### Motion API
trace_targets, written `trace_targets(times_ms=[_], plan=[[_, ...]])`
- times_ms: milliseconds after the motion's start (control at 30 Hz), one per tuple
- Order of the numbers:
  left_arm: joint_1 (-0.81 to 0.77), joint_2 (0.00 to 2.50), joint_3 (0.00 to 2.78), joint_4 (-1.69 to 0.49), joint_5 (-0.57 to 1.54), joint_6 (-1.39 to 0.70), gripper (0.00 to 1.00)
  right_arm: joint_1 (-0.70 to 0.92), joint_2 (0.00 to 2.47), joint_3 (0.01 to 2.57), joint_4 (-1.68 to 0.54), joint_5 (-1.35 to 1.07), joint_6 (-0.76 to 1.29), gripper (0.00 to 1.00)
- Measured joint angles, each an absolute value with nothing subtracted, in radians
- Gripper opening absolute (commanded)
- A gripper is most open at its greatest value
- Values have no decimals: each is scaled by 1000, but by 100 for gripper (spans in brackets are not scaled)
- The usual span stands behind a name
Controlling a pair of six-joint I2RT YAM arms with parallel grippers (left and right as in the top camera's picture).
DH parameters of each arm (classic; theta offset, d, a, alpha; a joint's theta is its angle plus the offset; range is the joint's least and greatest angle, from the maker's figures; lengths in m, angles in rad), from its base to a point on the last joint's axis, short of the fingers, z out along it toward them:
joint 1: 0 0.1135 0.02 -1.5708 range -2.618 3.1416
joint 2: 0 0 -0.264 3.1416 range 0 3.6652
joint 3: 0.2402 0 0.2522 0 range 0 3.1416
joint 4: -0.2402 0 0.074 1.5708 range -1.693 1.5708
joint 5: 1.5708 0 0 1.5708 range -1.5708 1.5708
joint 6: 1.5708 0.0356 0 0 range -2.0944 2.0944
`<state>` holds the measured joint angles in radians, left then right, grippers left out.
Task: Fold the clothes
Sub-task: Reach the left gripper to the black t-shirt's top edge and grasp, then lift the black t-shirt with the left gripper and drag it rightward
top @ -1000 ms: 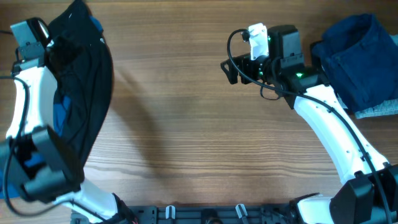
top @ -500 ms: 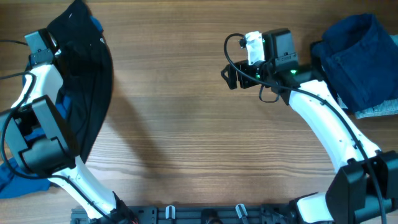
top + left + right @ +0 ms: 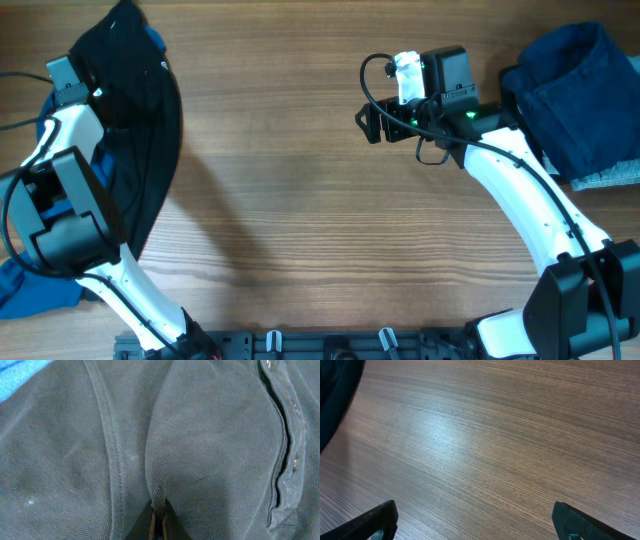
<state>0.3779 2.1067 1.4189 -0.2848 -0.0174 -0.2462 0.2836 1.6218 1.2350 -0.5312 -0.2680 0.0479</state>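
Note:
A black shirt (image 3: 140,130) lies crumpled at the table's left edge, over a bright blue shirt (image 3: 30,285). My left gripper (image 3: 98,95) rests on its upper part. In the left wrist view the left gripper (image 3: 159,524) is shut on a pinched ridge of the black shirt (image 3: 210,450), with the button placket (image 3: 286,435) to the right and a strip of blue shirt (image 3: 20,367) at the top left. Dark navy folded pieces (image 3: 575,90) sit at the far right. My right gripper (image 3: 368,118) hovers open over bare wood; its fingertips (image 3: 375,521) stand wide apart with nothing between them.
A grey cloth edge (image 3: 612,178) pokes out under the navy pile. The wooden table (image 3: 320,220) stretches between the two heaps. The black shirt's edge (image 3: 332,395) shows in the right wrist view's top left corner. A black rail (image 3: 330,345) runs along the near edge.
My left gripper has closed from open onto a fold of the black shirt, after moving down. The right arm edged down early on and has held still since.

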Motion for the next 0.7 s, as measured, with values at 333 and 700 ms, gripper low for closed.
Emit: trace_targets(times_ms=[333, 700], plan=[[265, 1831, 1419, -362, 6, -299, 4, 283, 1622, 1235, -501, -268, 101, 100], [-108, 1607, 1420, -313, 19, -357, 4, 230, 1538, 1320, -665, -295, 139, 100]])
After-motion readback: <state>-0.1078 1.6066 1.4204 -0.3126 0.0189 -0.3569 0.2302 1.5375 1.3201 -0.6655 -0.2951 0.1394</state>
